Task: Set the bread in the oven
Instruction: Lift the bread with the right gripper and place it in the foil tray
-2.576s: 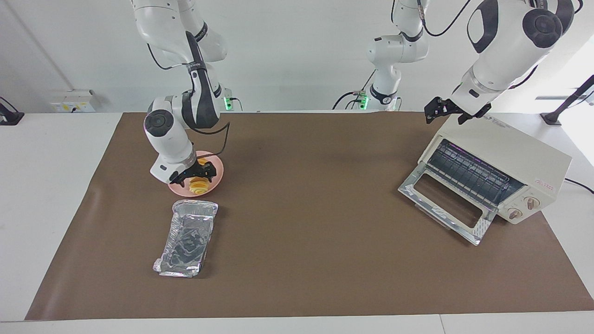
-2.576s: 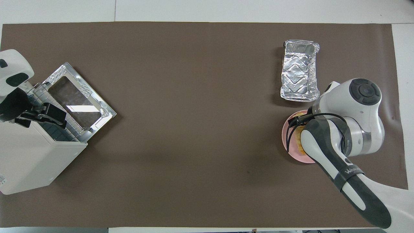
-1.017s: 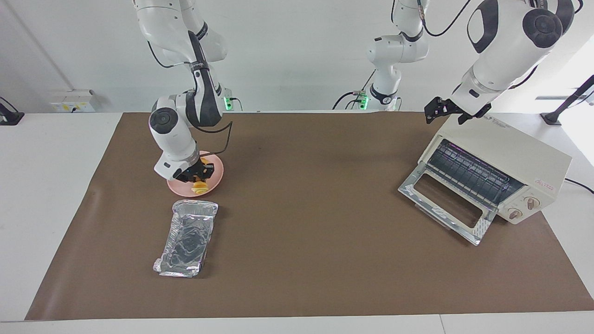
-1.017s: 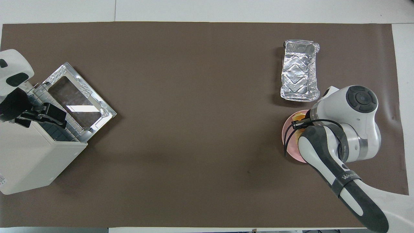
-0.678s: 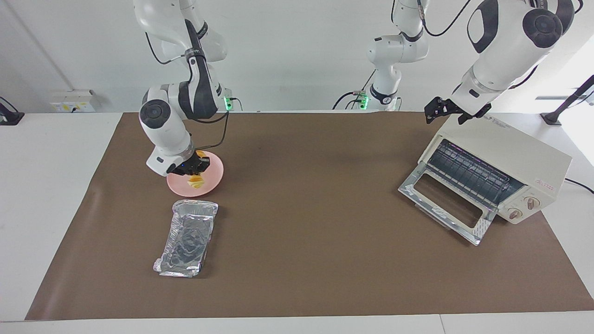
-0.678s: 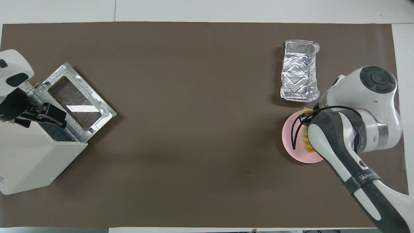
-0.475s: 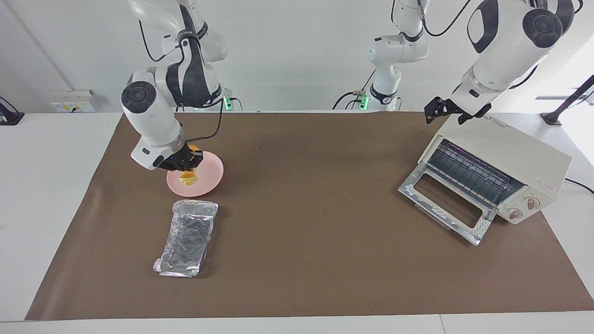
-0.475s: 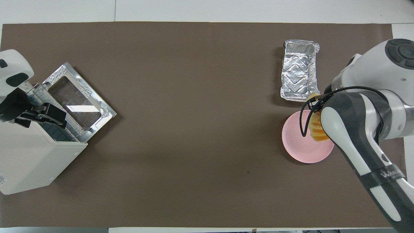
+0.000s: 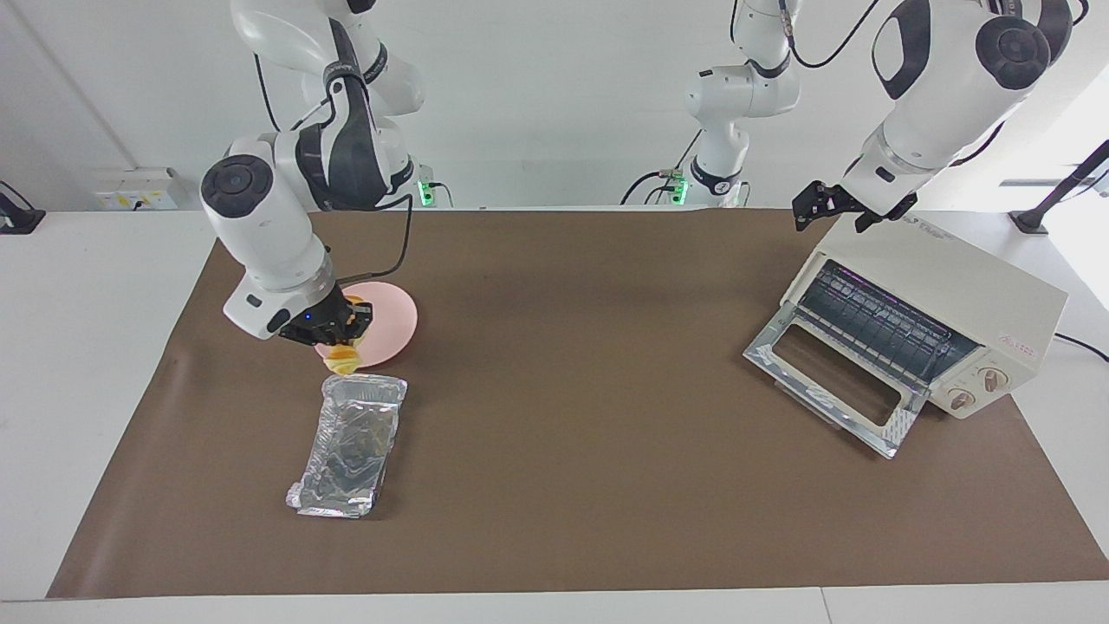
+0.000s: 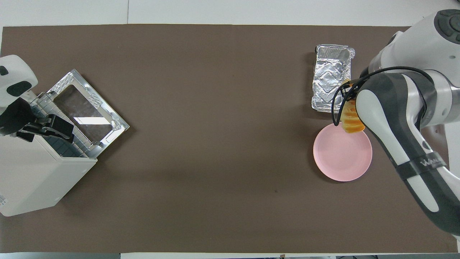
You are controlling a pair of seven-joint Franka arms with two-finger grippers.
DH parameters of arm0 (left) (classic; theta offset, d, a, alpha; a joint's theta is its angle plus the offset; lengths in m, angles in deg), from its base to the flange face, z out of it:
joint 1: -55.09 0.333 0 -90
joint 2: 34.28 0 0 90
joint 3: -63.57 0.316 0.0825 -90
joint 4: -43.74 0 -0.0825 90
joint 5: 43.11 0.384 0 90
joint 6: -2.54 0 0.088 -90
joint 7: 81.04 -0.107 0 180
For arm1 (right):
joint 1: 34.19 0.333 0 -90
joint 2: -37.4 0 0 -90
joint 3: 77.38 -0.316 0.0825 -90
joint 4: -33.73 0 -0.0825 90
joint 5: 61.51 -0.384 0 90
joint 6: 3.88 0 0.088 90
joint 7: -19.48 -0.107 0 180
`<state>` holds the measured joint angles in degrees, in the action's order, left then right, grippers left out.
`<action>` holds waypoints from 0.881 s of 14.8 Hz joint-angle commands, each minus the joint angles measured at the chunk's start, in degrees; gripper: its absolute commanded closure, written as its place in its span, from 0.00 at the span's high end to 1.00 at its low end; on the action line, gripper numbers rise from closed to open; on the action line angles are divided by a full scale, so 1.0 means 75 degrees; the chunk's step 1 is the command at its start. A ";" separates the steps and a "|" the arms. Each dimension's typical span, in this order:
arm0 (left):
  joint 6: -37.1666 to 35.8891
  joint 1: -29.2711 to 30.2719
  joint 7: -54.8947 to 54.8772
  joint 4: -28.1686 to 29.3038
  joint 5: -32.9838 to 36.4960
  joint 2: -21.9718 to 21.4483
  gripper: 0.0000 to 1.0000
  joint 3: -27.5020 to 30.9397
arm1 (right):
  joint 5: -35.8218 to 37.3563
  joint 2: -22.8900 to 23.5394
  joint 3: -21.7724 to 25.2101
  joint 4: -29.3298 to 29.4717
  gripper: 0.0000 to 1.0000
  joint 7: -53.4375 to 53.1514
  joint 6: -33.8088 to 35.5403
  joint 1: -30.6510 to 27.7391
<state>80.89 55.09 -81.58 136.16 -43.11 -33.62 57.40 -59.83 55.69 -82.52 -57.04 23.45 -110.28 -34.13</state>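
Bread (image 9: 345, 357): small yellow-orange ridged loaf, clamped in the fingers of the right gripper (image 9: 333, 328) and hanging clear of any surface, over the gap where the pink plate (image 9: 394, 322) meets the foil tray (image 9: 349, 444); the overhead view shows it (image 10: 350, 119) at the plate's rim (image 10: 341, 172) on the side toward the tray (image 10: 330, 77). Change noted: a moment ago the loaf lay on the plate with the gripper down around it; it has since been lifted off and carried toward the tray, and the plate now sits bare. Reading: the pickup looks done and the transfer has begun, likely by way of the tray, which lies just beside the plate, farther from the robots. Oven (image 9: 931, 316): cream-white, at the left arm's end of the table, well apart from the loaf; glass drop door (image 9: 836, 390) lies open and flat in front of it, rack exposed, so it is ready to receive. Left gripper (image 9: 833, 206): waiting over the oven's top corner, unmoved, empty; whether its fingers are spread or closed I cannot tell.
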 commanded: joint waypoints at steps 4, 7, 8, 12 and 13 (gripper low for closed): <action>0.0052 0.0117 -0.0010 0.0194 0.0070 -0.0193 1.00 -0.0091 | 0.0057 0.2984 0.0029 0.3567 0.00 -0.0341 0.0405 -0.0079; 0.0052 0.0117 -0.0010 0.0194 0.0070 -0.0193 1.00 -0.0091 | -0.0024 0.3665 0.0017 0.4273 0.00 -0.0588 0.0335 -0.0079; 0.0052 0.0117 -0.0010 0.0194 0.0058 -0.0193 1.00 -0.0091 | -0.0094 0.3783 0.0017 0.4356 0.00 -0.0600 0.0265 -0.0091; 0.0052 0.0117 -0.0010 0.0194 0.0070 -0.0193 1.00 -0.0091 | -0.0681 0.3727 0.0064 0.3751 0.00 -0.1033 -0.0541 -0.0068; 0.0052 0.0117 -0.0010 0.0194 0.0070 -0.0193 1.00 -0.0091 | -0.0681 0.3621 0.0064 0.3272 0.00 -0.1022 -0.0985 -0.0068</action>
<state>80.89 55.10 -81.58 136.16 -43.11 -33.62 57.40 -63.55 83.57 -81.89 -28.31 17.07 -112.97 -34.52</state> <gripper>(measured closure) 0.000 0.877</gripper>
